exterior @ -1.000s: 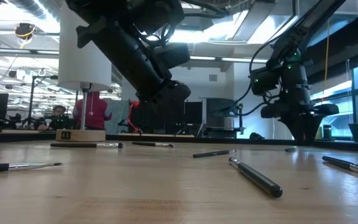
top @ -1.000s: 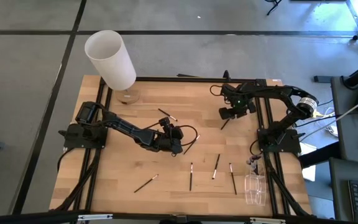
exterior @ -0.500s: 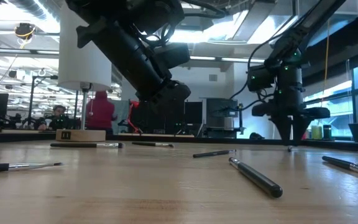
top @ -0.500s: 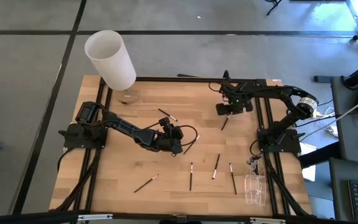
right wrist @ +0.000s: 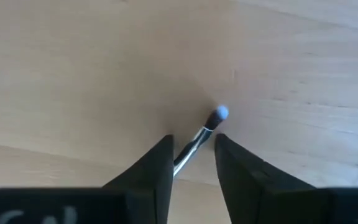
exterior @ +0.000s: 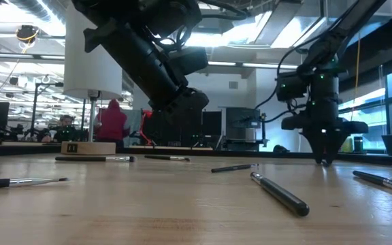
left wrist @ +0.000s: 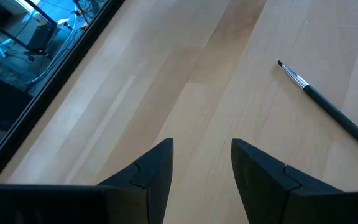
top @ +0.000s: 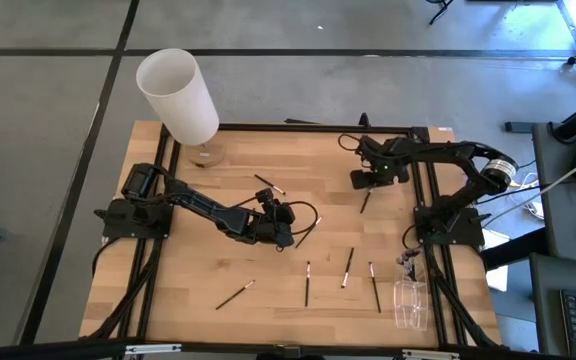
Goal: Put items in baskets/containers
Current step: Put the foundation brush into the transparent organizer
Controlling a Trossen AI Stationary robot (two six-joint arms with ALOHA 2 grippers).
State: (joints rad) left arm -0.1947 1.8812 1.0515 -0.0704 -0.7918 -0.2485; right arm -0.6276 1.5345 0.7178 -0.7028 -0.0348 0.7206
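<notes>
Between the fingers of your right end effector [right wrist: 191,152], at about two o'clock on the surface [top: 268,300]: one makeup brush [right wrist: 205,134], lying flat, small tip forward, jaws narrow and straddling it, not visibly clamped.
Other brushes [top: 348,267]: scattered loose toward five and six o'clock.
Clear holder [top: 409,301]: on the surface near its edge at four o'clock, well apart from this brush.
Left end effector [left wrist: 201,165]: mid-surface, jaws part open, empty.
Lamp [top: 180,95]: eleven o'clock.
Risk, as I judge it: the thin handle may roll or pivot as you close, since the grip sits near the ferrule end; the brush could tilt or slip on lifting.
</notes>
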